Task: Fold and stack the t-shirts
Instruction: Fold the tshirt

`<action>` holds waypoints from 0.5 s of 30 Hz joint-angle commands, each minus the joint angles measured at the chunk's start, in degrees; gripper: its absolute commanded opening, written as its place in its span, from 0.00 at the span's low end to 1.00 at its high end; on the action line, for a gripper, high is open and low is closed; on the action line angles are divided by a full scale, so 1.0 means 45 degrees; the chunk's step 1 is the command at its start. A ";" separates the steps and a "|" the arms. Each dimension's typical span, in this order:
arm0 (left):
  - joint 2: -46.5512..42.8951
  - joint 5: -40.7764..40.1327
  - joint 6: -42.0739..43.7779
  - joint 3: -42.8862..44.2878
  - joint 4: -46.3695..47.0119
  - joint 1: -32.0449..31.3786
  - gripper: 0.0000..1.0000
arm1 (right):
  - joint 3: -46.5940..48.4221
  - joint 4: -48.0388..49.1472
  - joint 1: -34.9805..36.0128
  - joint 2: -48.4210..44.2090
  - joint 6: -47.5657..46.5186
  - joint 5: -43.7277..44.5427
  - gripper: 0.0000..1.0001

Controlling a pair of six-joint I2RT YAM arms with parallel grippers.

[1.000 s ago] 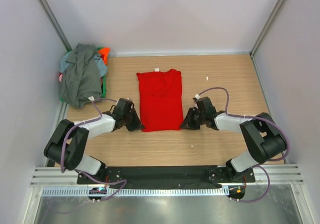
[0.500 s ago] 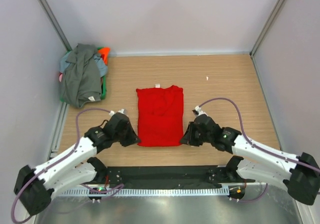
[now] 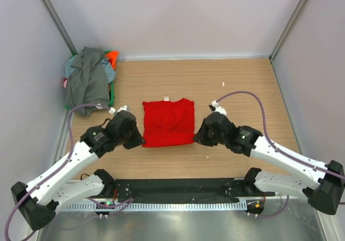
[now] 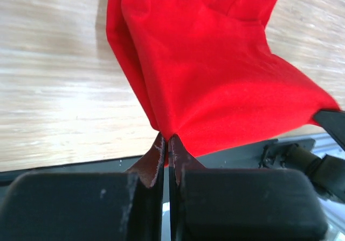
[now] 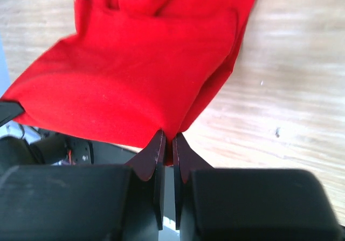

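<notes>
While my left gripper (image 4: 166, 144) and right gripper (image 5: 168, 141) each pinch a corner of the red t-shirt (image 3: 168, 123), its fold looks half made; the heaped t-shirts (image 3: 89, 82) wait unfolded

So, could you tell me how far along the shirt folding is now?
Done: the red shirt looks folded narrow, sleeves tucked in. In hand: both arms' jaws are shut on its near corners, lifting that edge for the crosswise fold. Left: finishing it, then the crumpled pile at far left; nothing is stacked yet.
</notes>
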 commanded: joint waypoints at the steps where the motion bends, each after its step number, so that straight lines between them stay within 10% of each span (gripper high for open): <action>1: 0.1083 -0.1282 0.0975 0.1452 -0.0735 0.0085 0.00 | 0.1772 -0.0944 -0.0060 0.0716 -0.0902 0.1650 0.01; 15: 0.3838 0.0259 0.2909 0.3564 0.0045 0.2642 0.00 | 0.3964 -0.0613 -0.1817 0.3354 -0.2525 0.0851 0.01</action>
